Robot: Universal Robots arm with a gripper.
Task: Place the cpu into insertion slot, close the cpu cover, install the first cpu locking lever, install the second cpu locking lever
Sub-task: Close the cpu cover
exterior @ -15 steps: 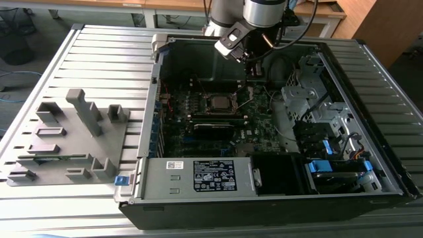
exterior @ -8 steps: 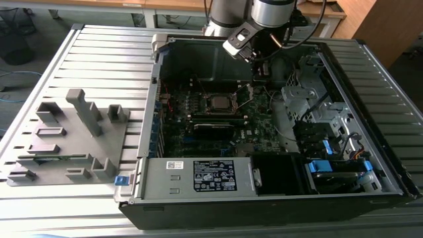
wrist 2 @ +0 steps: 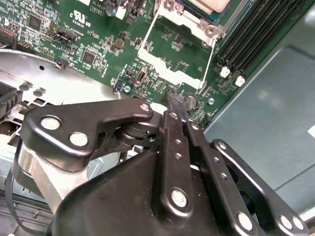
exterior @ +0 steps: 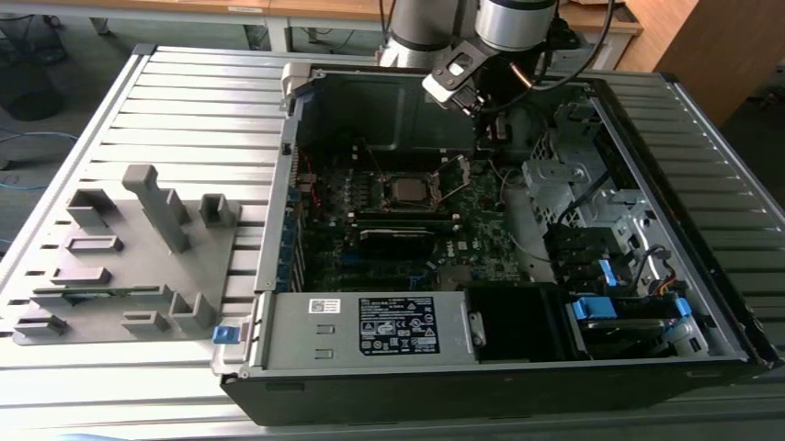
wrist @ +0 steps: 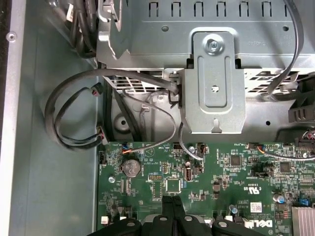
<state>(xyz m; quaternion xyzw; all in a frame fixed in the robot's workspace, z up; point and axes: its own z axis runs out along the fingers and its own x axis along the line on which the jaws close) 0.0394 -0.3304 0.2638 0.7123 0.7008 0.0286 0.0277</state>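
Fingers (wrist 2: pixel 173 142) pressed together over motherboard (wrist: pixel 206 177), cpu (exterior: pixel 409 191) lying in insertion slot (exterior: pixel 385 191)

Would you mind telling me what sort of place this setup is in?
Probably a robotics lab or workshop: an open computer case lies on a slatted metal table, a robot arm reaches into it, and wooden desks stand behind.
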